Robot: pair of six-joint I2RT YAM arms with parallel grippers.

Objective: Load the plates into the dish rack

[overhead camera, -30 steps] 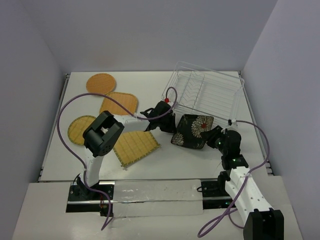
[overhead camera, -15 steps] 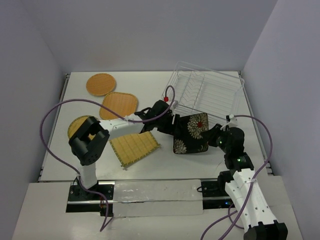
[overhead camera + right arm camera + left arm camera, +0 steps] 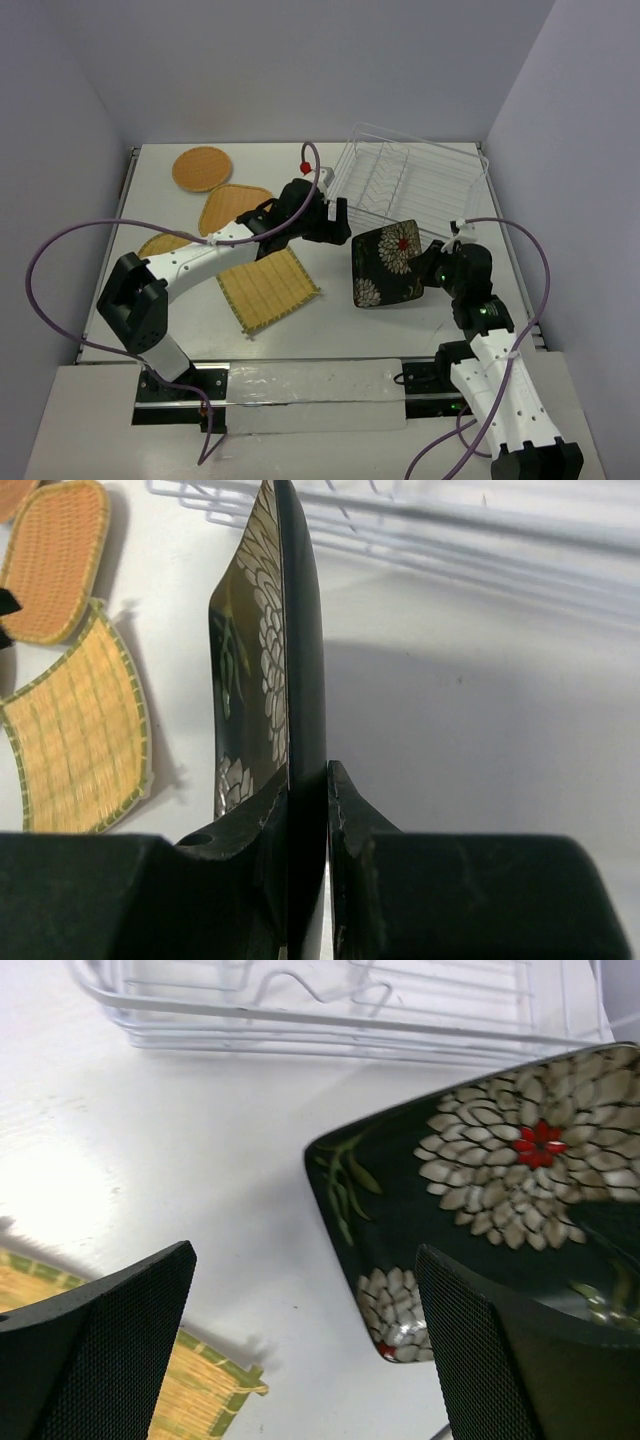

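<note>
The black square plate (image 3: 385, 265) with white-red flowers stands tilted up on edge, just in front of the dish rack (image 3: 412, 182). My right gripper (image 3: 432, 272) is shut on its right rim; the right wrist view shows the plate (image 3: 298, 650) edge-on between the pinching jaws of the gripper (image 3: 308, 815). Just left of the plate, my left gripper (image 3: 342, 222) is open and apart from it. In the left wrist view the plate (image 3: 500, 1160) lies past the empty gripper (image 3: 305, 1360). The yellow woven square plate (image 3: 268, 290) lies flat at the front left.
The orange round plate (image 3: 202, 168) and orange rounded square plate (image 3: 232, 206) lie at the back left. The yellow round plate (image 3: 160, 245) is mostly under the left arm. The rack (image 3: 330, 1010) holds no plate that I can see. White walls ring the table.
The left gripper opened, let go of the black plate and drew back to the left. The right gripper closed on the plate, which tipped up more upright.
</note>
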